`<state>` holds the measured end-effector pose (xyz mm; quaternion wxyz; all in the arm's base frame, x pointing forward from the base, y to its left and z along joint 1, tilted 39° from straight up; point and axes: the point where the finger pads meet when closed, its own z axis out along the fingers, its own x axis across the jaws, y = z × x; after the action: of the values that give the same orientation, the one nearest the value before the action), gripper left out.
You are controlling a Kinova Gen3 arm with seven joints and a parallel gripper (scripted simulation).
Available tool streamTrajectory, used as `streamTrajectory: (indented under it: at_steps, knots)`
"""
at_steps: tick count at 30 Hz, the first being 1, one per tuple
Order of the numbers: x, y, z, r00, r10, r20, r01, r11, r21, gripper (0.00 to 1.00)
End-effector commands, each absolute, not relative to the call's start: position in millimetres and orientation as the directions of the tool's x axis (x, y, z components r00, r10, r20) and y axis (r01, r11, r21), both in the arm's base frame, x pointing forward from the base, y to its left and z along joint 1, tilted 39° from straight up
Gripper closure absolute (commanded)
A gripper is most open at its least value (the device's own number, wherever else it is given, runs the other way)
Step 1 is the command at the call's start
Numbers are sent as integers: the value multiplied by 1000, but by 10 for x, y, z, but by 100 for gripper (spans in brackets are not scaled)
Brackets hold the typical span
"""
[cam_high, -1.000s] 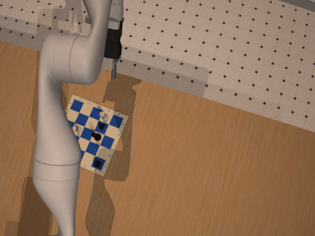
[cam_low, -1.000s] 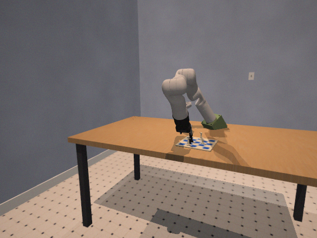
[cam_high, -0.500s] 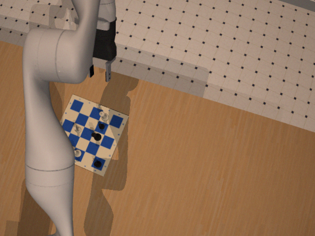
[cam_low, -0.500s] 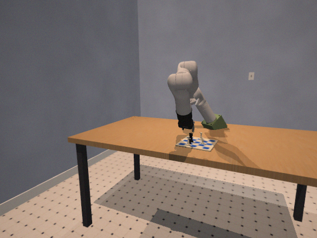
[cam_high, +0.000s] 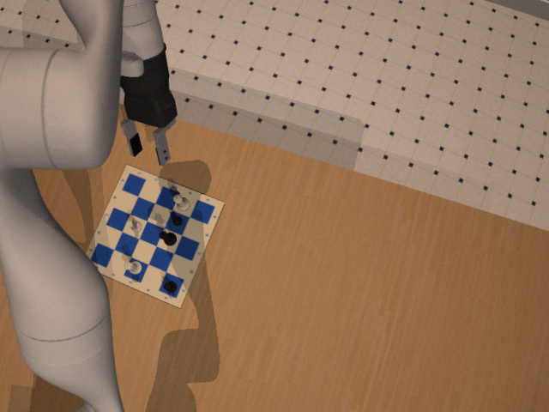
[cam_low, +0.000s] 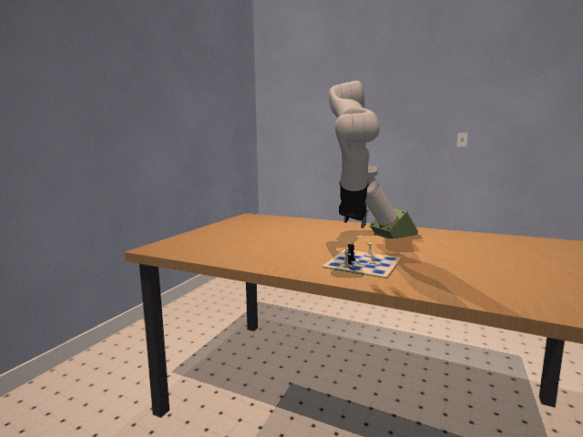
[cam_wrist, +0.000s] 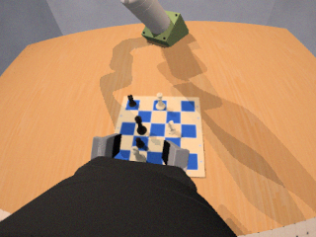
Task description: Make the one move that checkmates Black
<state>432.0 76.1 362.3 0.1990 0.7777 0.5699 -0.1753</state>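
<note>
A small blue-and-cream chessboard (cam_high: pixel 154 234) lies on the wooden table; it also shows in the side view (cam_low: pixel 362 263) and the wrist view (cam_wrist: pixel 160 132). On it stand three white pieces (cam_high: pixel 180 202) (cam_high: pixel 136 226) (cam_high: pixel 133 266) and three black pieces (cam_high: pixel 176 219) (cam_high: pixel 168 238) (cam_high: pixel 170 286), all upright. My gripper (cam_high: pixel 148 148) is open and empty. It hangs well above the table, over the board's edge nearest the white piece (cam_wrist: pixel 136 153) seen between the fingers in the wrist view.
The arm's green base (cam_low: pixel 394 223) sits on the table behind the board. The arm's large links (cam_high: pixel 48 177) cover the left of the overhead view. The table's edge (cam_high: pixel 310 150) runs just behind the gripper.
</note>
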Motion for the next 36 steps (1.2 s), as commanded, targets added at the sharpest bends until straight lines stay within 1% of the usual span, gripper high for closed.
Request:
streamTrajectory:
  at_steps: [1, 14, 16, 27, 36]
  knots:
    - [4092, 934, 3678, 273, 830, -487, 962, -230, 148, 0]
    - [3311, 869, 3299, 264, 832, -488, 939, -105, 328, 0]
    - [3311, 869, 3299, 264, 832, -488, 939, -105, 328, 0]
    - [2918, 746, 2880, 169, 878, -448, 903, 45, 428, 0]
    - [2790, 699, 2686, 111, 899, -424, 882, 107, 459, 0]
